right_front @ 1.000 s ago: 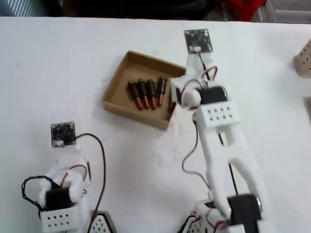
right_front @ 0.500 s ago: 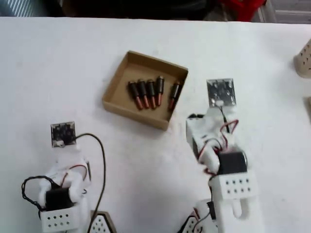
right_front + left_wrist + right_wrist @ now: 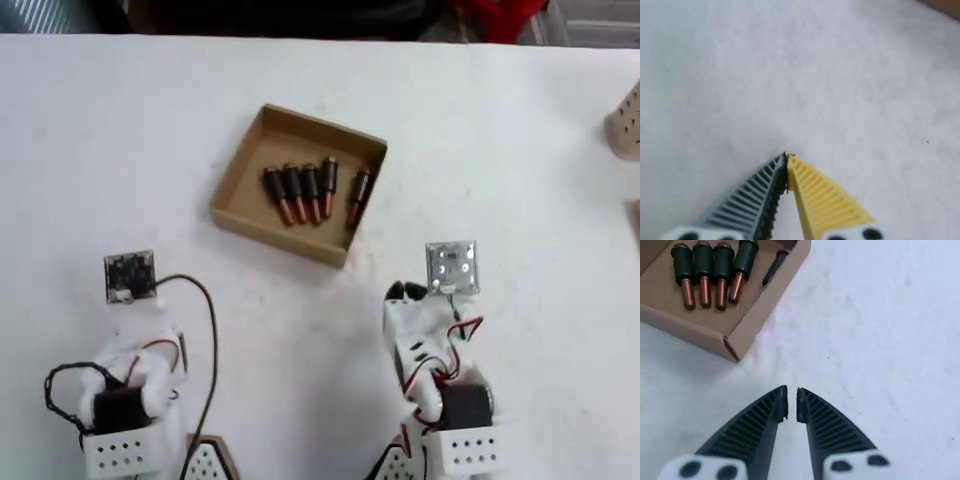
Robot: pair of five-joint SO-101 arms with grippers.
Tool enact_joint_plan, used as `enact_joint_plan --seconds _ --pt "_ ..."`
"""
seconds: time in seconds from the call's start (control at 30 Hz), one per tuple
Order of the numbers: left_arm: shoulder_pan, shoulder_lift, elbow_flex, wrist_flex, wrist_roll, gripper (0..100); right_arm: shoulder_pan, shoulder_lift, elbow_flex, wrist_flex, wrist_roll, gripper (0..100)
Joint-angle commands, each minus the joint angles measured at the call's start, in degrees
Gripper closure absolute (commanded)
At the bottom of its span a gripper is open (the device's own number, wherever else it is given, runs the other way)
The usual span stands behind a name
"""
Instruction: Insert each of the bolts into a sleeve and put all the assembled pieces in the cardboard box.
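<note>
Left pincer [image 3: 786, 161] is sitting pressed together, gripping nothing, over the bare white surface [image 3: 840, 75] at the near left side. Further right, the cardboard box [image 3: 275, 237] is resting mid-surface and carrying five bolts in sleeves [image 3: 310, 190]. Four are lying side by side and the fifth is leaning slightly apart by the box's right wall. Right pincer [image 3: 791, 405] is hovering near the box's closest corner, its tips almost meeting with a thin slit between them, holding nothing.
</note>
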Motion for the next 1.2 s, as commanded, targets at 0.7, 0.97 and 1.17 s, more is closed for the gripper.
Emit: enact_joint_plan --seconds 0.7,0.97,1.17 --pt "-0.3 -0.1 0.0 0.3 -0.2 98 -0.7 -3.6 4.0 18.4 7.3 98.1" --pt "-0.3 -0.1 0.0 0.3 -0.2 98 -0.7 -3.6 4.0 18.4 7.3 98.1" --pt "-0.3 -0.1 0.0 0.3 -0.2 98 -0.7 -3.6 4.0 18.4 7.3 98.1"
